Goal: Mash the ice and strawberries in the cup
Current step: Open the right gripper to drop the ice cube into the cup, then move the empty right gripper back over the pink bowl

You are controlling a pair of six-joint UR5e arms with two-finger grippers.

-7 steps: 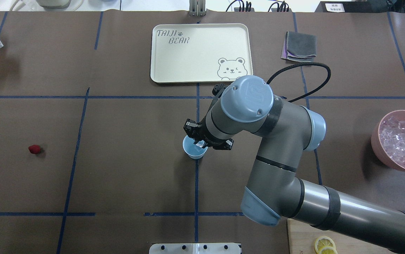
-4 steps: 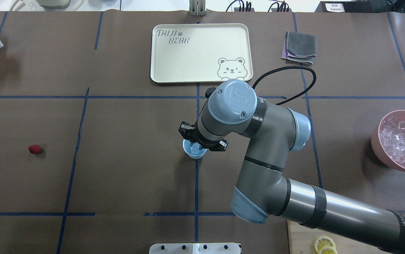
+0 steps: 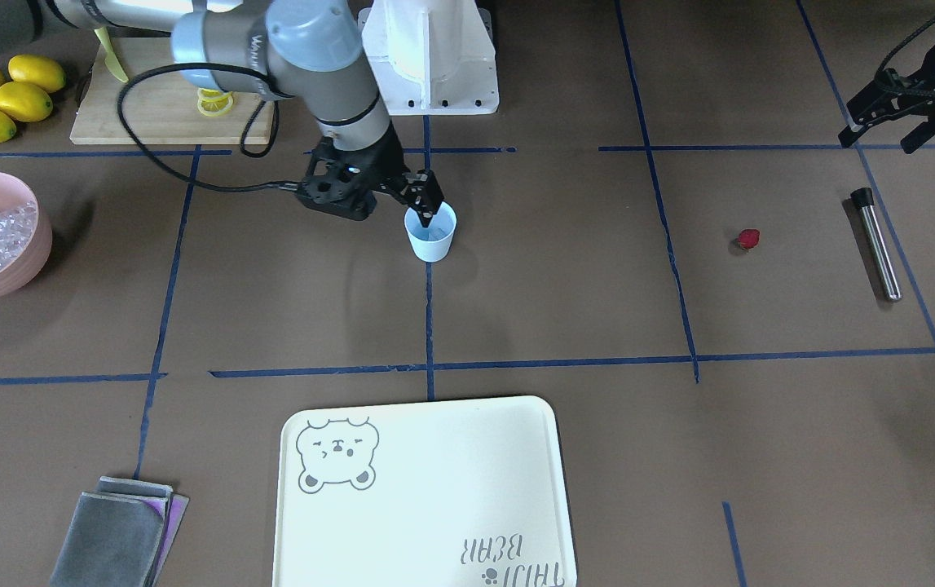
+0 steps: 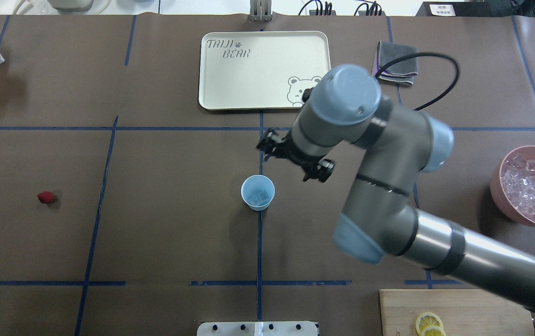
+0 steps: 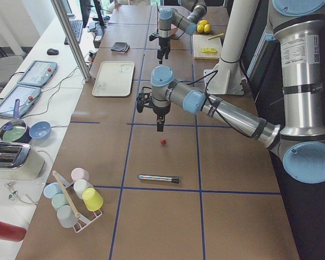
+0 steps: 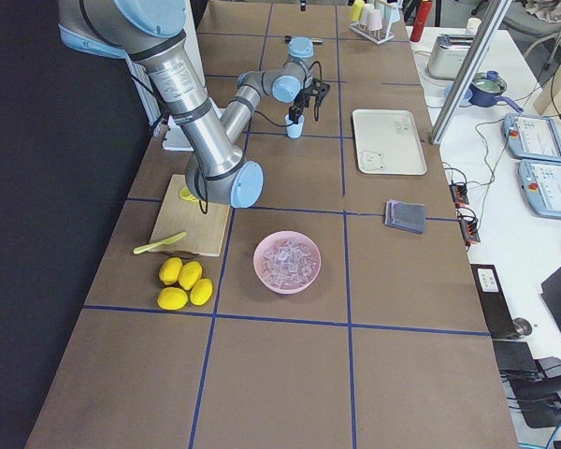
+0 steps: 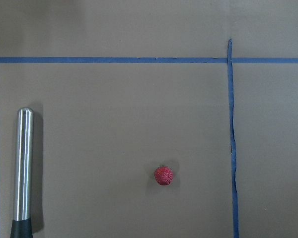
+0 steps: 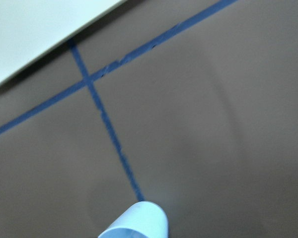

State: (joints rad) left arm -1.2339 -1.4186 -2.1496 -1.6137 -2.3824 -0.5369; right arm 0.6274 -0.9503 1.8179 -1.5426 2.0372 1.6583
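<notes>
Fingers spread and empty, my right gripper hangs just beyond the cup from overhead, not touching it; ice lies inside, and the strawberry sits well apart. Seen from the front, my left gripper is likewise spread and holds nothing. Its wrist camera shows the strawberry on the table near a metal pestle.

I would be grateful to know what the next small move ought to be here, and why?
Probably move the right gripper to the ice bowl for more ice. The cup already holds some ice, but more lies in the bowl, well away from the cup. The top view shows nothing in that gripper, which looks open.
</notes>
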